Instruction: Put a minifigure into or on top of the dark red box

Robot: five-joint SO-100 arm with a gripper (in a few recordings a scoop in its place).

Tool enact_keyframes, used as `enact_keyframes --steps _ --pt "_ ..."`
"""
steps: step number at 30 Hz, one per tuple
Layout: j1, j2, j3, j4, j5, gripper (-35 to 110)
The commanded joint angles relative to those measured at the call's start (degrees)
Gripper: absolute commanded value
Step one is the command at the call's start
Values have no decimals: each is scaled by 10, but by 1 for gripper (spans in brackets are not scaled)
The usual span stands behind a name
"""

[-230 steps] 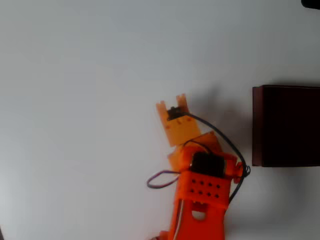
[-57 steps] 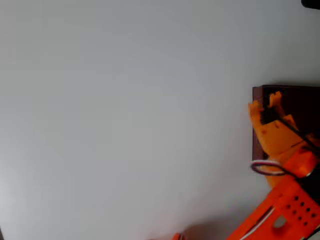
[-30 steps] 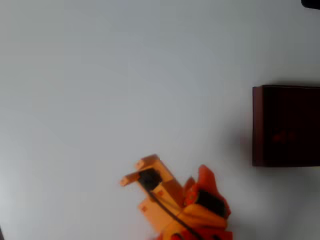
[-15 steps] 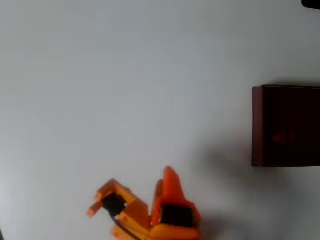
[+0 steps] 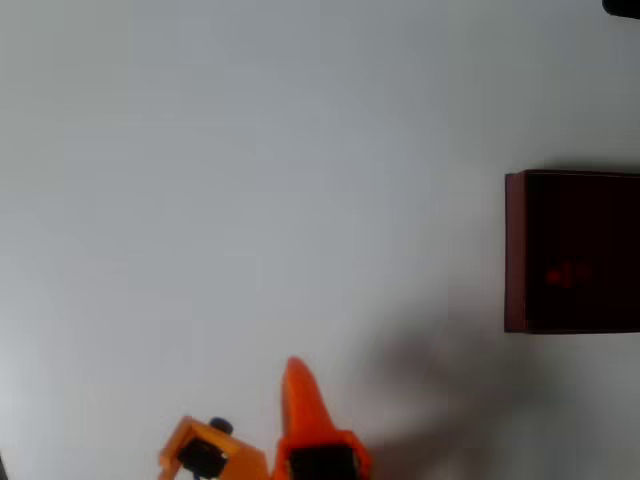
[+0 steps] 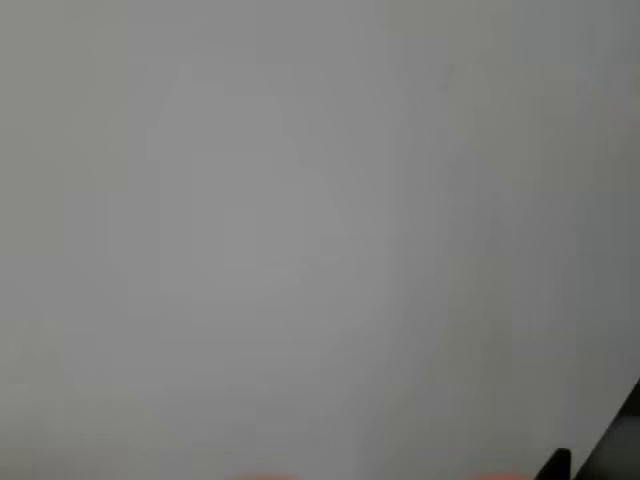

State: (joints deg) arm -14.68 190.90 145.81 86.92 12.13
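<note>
The minifigure is lying inside the dark red box, showing as a faint red smudge on the dark floor approx mid-box in the overhead view. So the drop step is looking done, IMO; the task is reading as complete or nearly so. The orange arm is sitting at the bottom edge, well apart from the box; jaws' state: can't tell from these views. Next move is prob just parking the arm, nothing to grip. The white tabletop is carrying nothing else btw arm and box. The wrist view is giving blurry pale surface w/ a dark edge at bottom right.
</note>
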Motion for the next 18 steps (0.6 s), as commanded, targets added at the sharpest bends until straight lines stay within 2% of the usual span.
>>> enact_keyframes --steps 1,8,13,18 --pt "-10 11 47 -17 -4 0" --pt "-27 9 128 -80 -75 0" --pt "-22 9 181 -135 -11 0" --pt "-47 9 233 -141 -34 0"
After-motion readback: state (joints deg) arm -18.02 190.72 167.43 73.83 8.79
